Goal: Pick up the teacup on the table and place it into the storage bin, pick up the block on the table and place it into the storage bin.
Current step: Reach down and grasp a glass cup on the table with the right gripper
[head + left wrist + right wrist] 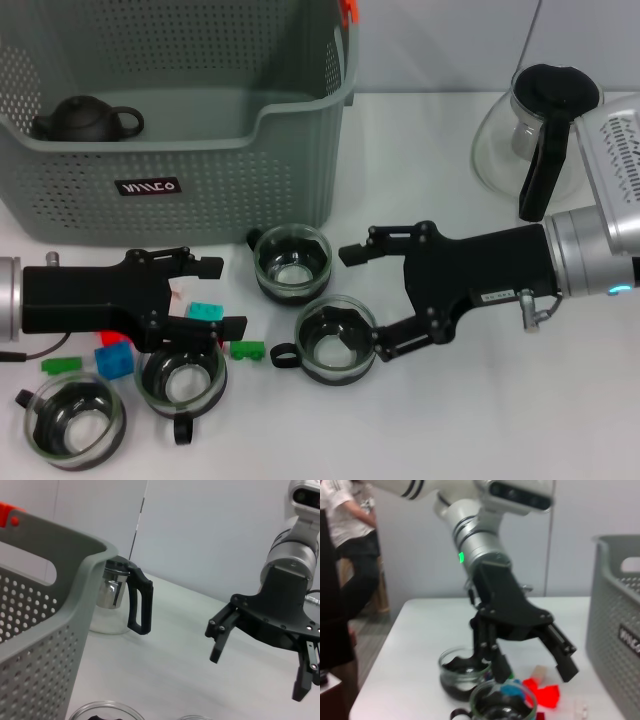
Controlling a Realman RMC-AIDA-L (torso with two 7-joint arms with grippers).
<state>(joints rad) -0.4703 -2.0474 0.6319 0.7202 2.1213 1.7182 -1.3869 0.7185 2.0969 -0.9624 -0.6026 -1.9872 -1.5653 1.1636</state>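
Note:
The grey-green storage bin (200,160) stands at the back left with a dark teapot (85,118) inside. Several glass teacups stand in front of it: one (292,262) by the bin, one (335,340) nearer the middle, two (182,378) at the front left. Small blocks lie between them: teal (205,312), blue (114,358), green (246,350). My left gripper (222,296) is open and empty above the teal block. My right gripper (368,300) is open and empty just right of the two middle cups, its lower finger close to the nearer cup's rim.
A glass pitcher (540,130) with a black lid and handle stands at the back right, behind my right arm. Another green block (62,365) lies at the front left. A red block (545,692) lies under my left gripper (535,672). The bin wall (45,630) is close by.

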